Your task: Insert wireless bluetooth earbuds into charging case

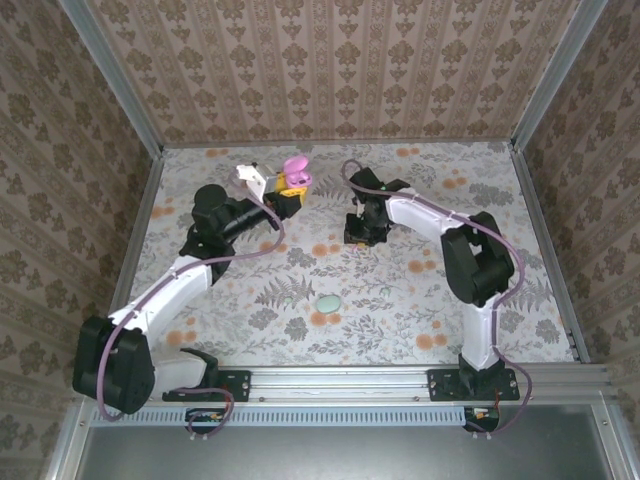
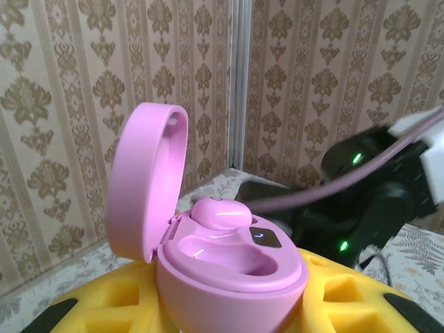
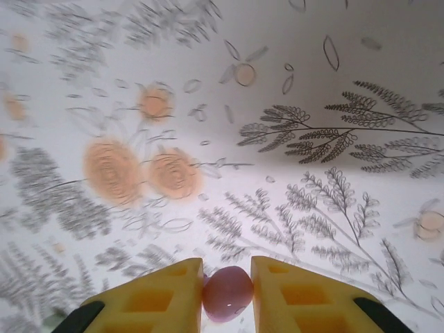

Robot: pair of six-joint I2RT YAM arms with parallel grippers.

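A: Where's the loose bud?

B: Pink earbud (image 3: pixel 227 293) is pinched between the right gripper (image 1: pixel 362 232)'s 2 yellow fingers (image 3: pixel 166 295), 1 pad on each side. It's low over the floral table (image 1: pixel 400 300). Can't tell if it's touching or just clear.

A: And the case?

B: The left gripper (image 1: pixel 290 188) is clamped on the base of the pink charging case (image 2: pixel 229 277). Lid (image 2: pixel 146 180) is up and hinged back, and the mouth faces up. The case looks lifted off the table.

A: Slots?

B: 1 seated earbud (image 2: pixel 218 214) fills the far well. The near empty slot (image 2: pixel 229 258) is bare, so that's the target.

A: Which way from the R fingers?

B: In the top cam the case is to the R gripper's left, a bit further from the bases, and probably higher. So I'd expect a lift, then a move left and away. The 2 grippers are near each other but apart.

A: Bud's long axis?

B: It looks almost round from the wrist cam, so I can't tell the axis. It may need turning to match the well.

A: Room?

B: Open table between the arms. The mint case (image 1: pixel 328 302) is nearer the bases, off the path. Walls are well away. Main risk is clipping the raised lid or the seated bud on approach.
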